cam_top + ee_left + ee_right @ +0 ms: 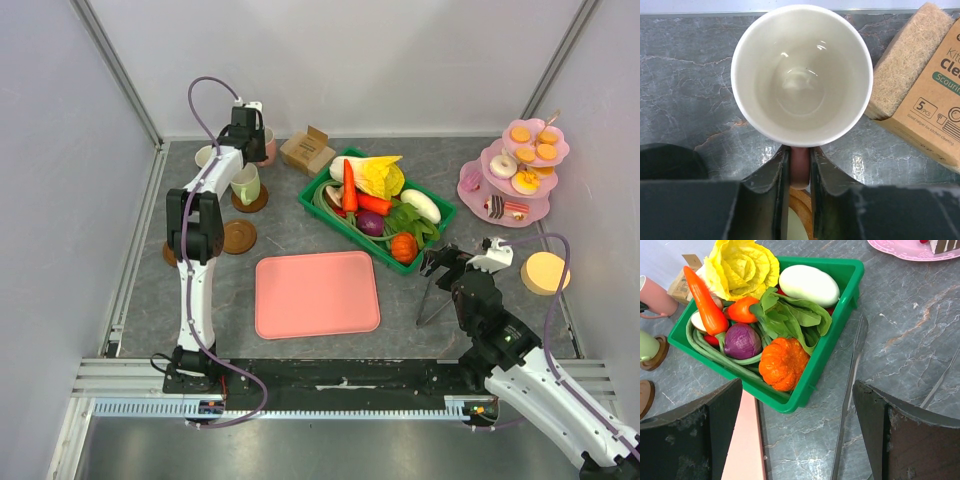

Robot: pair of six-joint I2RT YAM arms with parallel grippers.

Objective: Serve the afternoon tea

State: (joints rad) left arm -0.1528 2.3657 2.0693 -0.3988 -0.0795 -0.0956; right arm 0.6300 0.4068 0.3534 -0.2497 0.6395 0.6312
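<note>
Reaching out toward 12 o'clock, the left arm stretches nearly straight from its base. The left hand (800, 152) is pinched narrow on the handle of the pink mug (801, 75), one finger on each side. The mug is upright and its pale inside is bare. The right arm sits folded low at 4 o'clock. The right hand (796, 388) is spread wide and holds nothing, hanging over the near corner of the green basket (840, 310) of toy vegetables, with metal tongs (852, 370) lying on the table below.

Beside the mug, toward 2 o'clock of it, a cardboard box (935, 100) reads "5 PCS" and "Good helper for kitchen cleaning"; its larger words are cut off by the frame edge.

The pale-green mug (245, 185) stands on a coaster (255, 203) just toward 6 o'clock of the pink one. Toy sweets (525, 155) fill a pink tiered stand (535, 215) at 2 o'clock. The table (300, 225) is grey and veined like stone, with a pink tray (317, 293) at its centre and white panels on three sides.
</note>
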